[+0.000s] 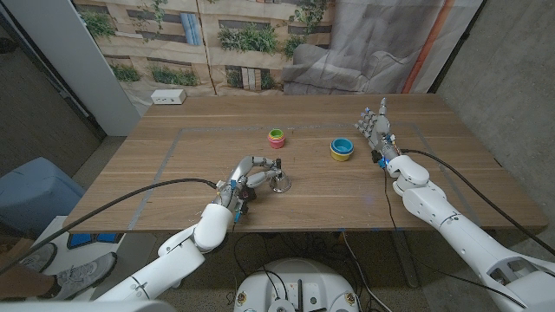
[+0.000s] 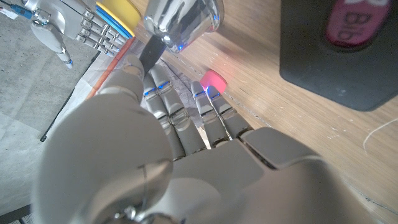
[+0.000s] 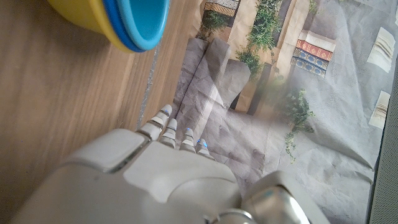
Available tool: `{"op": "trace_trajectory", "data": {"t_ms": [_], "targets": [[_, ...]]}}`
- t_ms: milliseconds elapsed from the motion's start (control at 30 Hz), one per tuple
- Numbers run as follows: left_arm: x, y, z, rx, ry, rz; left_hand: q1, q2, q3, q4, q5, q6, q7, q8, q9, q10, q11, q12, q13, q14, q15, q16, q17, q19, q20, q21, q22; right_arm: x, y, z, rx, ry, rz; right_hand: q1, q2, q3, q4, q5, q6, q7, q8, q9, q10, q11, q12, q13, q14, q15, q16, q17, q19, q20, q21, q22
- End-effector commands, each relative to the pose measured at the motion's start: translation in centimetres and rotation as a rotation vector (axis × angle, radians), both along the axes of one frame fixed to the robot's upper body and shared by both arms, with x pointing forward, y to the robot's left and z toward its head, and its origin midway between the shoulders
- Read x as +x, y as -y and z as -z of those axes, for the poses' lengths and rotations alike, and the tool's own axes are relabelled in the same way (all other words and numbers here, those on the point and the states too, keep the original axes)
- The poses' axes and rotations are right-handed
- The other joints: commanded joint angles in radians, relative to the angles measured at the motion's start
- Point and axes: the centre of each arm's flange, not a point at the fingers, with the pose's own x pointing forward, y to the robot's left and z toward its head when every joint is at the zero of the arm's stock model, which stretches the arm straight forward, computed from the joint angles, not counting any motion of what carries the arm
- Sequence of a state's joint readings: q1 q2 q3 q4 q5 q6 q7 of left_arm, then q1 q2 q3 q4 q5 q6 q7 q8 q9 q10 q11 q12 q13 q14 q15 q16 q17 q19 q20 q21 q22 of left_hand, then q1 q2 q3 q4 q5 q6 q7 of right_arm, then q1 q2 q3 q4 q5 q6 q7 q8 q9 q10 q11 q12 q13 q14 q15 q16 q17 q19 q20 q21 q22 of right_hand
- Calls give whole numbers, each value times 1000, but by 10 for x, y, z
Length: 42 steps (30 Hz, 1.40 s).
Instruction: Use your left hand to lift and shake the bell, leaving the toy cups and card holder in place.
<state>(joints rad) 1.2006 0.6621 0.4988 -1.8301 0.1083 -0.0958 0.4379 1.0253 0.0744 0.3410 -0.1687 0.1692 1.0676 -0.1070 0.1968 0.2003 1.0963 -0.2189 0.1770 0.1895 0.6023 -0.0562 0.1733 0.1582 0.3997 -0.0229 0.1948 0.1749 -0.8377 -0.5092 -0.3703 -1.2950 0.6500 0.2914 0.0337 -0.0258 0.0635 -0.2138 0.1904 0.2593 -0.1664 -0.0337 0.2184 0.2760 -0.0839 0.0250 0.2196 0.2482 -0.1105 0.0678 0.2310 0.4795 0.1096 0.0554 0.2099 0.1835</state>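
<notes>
- While my left hand (image 1: pixel 249 178) sits near the table's (image 1: pixel 173 173) front edge, its fingers reach round the bell (image 1: pixel 279 181), which stands just in front of the green-and-pink cup.
- From the left wrist view the bell's (image 2: pixel 182 18) shiny body lies past my fingertips (image 2: pixel 211 93), with its dark handle by them; I cannot tell whether I truly grip it or only touch it.
- Judging by that, the step is releasing the handle: I should open my fingers while the rim rests on the wood, then draw back clear of the bell.
- Drawing back should stay small and over bare table, away from the green-and-pink cup (image 1: pixel 277 138) behind it.
- Further right stands the blue-and-yellow cup (image 1: pixel 341 149), well apart from the bell.
- My right hand (image 1: pixel 378 130) stands beside that cup, fingers apart, holding nothing; it should stay there.
</notes>
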Motion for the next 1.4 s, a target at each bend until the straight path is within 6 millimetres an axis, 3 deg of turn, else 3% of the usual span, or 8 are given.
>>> {"op": "trace_trajectory", "data": {"t_ms": [33,567,1033,1400], "targets": [[4,-2,0,23,-9,-2,-12,-9,-8,5,5,-31,-2,-11,1,-39,-2,-4,1,-9,-107,-2,3,-11,1,-2,1,0,0,0,1,1,0,3,97,-6,-1,7,-10,0,6,3,-4,-1,5,2,-4,-3,3,4,6,0,5,3],[8,-4,-3,56,-18,24,-59,-64,-45,8,8,-146,-14,-19,-6,-195,0,-6,-1,-53,-99,-2,4,-73,6,-9,0,-1,0,-1,1,1,0,3,97,-6,-1,7,-10,0,6,3,-5,-1,5,2,-3,-2,4,4,6,-1,5,3],[8,-13,-10,101,-22,40,-116,-108,-83,17,11,-304,-12,-20,-15,-389,4,-8,-5,-159,-65,-5,8,-145,22,-12,-1,0,0,-1,1,1,0,3,97,-6,-1,7,-10,0,6,3,-4,-1,5,2,-3,-1,3,4,6,-1,5,3],[14,-21,-15,111,-48,89,-179,-136,-114,25,10,-468,10,-21,-18,-565,22,-5,-8,-274,-33,-4,9,-236,-6,-18,-5,0,-1,-1,1,1,0,3,97,-6,-1,7,-10,0,5,3,-5,0,5,2,-4,-1,3,4,6,0,5,3]]}}
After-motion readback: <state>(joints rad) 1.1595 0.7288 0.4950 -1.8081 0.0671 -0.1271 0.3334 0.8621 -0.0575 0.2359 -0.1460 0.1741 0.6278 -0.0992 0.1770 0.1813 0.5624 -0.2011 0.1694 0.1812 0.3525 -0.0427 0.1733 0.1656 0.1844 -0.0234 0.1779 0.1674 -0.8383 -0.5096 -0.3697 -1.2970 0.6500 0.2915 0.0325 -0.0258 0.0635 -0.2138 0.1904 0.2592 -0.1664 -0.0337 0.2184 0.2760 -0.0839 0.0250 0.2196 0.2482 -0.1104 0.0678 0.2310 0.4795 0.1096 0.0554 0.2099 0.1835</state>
